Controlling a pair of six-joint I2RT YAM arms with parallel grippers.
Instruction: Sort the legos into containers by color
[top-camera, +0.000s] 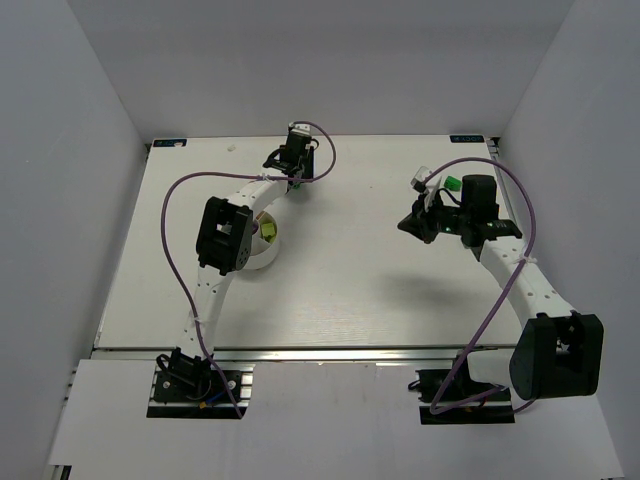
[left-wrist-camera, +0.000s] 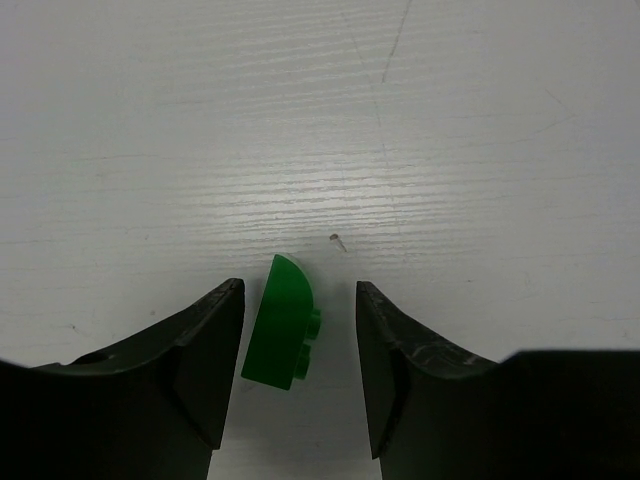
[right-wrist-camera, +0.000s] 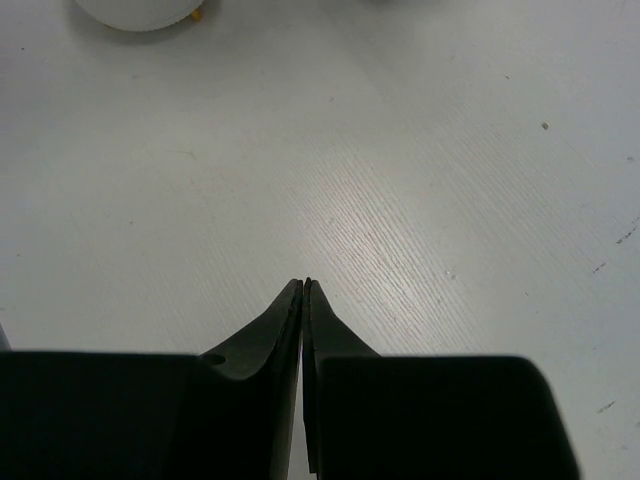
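Note:
A dark green lego (left-wrist-camera: 283, 325) with a rounded end lies on the white table between the fingers of my left gripper (left-wrist-camera: 298, 287). The jaws are open on either side of it and do not touch it. In the top view that gripper (top-camera: 297, 178) is far back near the table's centre, pointing down. The white bowl (top-camera: 270, 252) sits under the left arm, mostly hidden, with a lime-yellow piece (top-camera: 268, 231) showing inside. My right gripper (right-wrist-camera: 304, 283) is shut and empty above bare table; in the top view it (top-camera: 413, 226) is at the right of the table.
The bowl's rim (right-wrist-camera: 140, 12) shows at the top left of the right wrist view, with a tiny orange bit (right-wrist-camera: 197, 14) beside it. A green and white piece (top-camera: 450, 184) shows by the right wrist; I cannot tell what it is. White walls enclose the table.

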